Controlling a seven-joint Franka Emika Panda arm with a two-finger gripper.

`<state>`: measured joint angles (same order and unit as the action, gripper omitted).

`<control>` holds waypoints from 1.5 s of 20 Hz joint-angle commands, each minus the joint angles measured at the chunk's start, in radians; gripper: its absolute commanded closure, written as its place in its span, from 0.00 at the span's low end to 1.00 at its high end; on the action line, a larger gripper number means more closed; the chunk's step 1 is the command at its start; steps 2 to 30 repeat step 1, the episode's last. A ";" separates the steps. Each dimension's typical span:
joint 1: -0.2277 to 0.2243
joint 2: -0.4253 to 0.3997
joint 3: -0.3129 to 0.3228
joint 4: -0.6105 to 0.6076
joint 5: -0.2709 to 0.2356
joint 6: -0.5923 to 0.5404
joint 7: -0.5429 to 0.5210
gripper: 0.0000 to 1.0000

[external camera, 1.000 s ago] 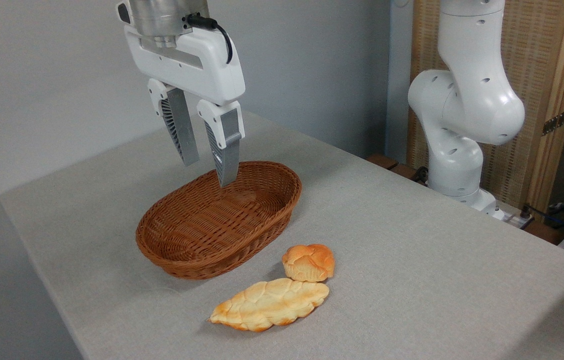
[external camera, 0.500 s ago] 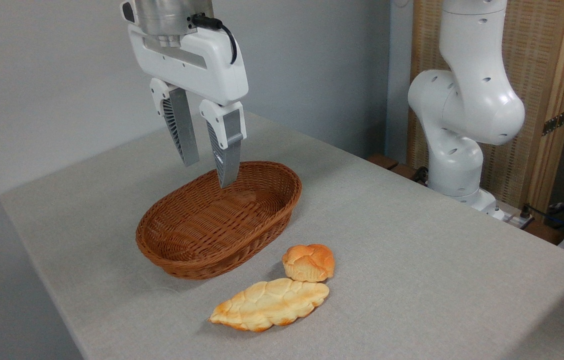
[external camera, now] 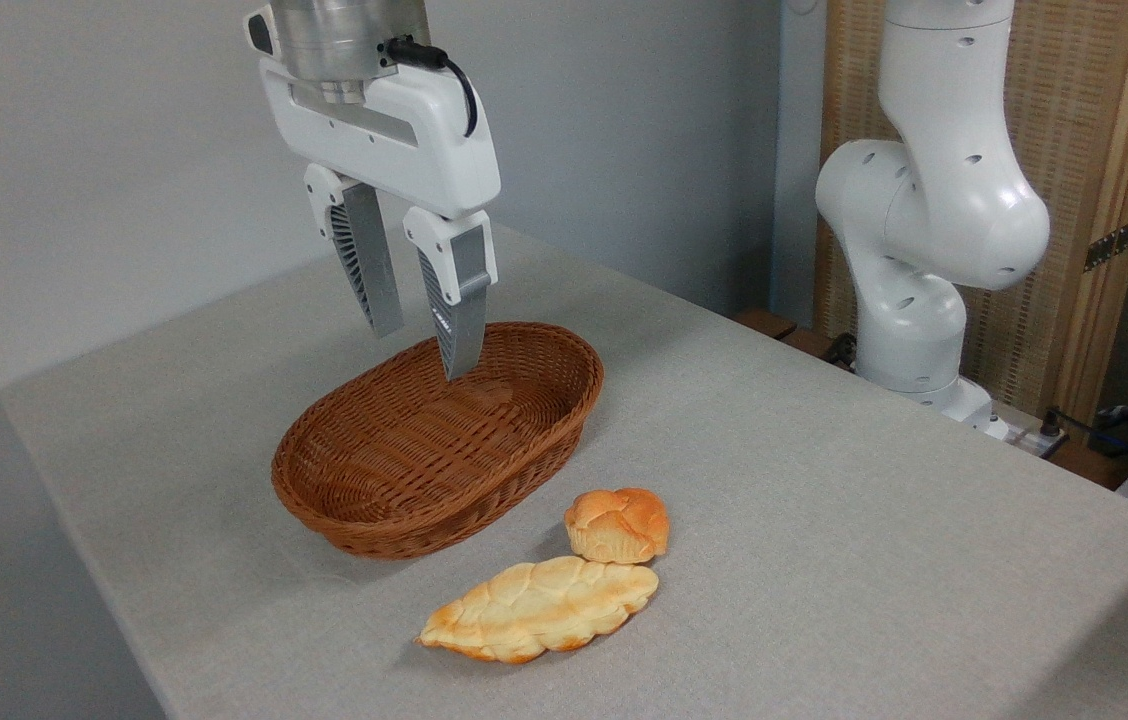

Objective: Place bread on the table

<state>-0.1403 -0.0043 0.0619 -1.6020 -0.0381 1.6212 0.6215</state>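
— Nearest the camera, on the light grey cloth-covered worktop (external camera: 824,520), what lies there?

— A long, flat, leaf-shaped pale golden loaf (external camera: 539,608), and touching its far right end a small round golden-orange bun (external camera: 618,524) with a knotted top. Both rest directly on the cloth, outside the basket.

— And behind them?

— A brown oval wicker basket (external camera: 374,500), just to the left of the bun, with nothing visible inside it.

— Where is the robot?

— A white two-finger end effector (external camera: 422,352) hangs above the basket's far rim, its grey ribbed fingers (external camera: 369,270) pointing down, spread apart and gripping nothing. The white arm's base and lower joints (external camera: 929,220) stand at the far right edge, in front of a wood-framed woven panel (external camera: 1094,150).
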 commanded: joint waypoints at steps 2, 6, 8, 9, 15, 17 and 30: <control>0.007 -0.023 0.001 -0.022 -0.005 0.006 0.003 0.00; 0.007 -0.023 0.001 -0.022 -0.005 0.006 0.003 0.00; 0.007 -0.023 0.001 -0.022 -0.005 0.006 0.003 0.00; 0.007 -0.023 0.001 -0.022 -0.005 0.006 0.003 0.00; 0.007 -0.023 0.001 -0.022 -0.005 0.006 0.003 0.00; 0.007 -0.023 0.001 -0.022 -0.005 0.006 0.003 0.00; 0.007 -0.023 0.001 -0.022 -0.005 0.006 0.003 0.00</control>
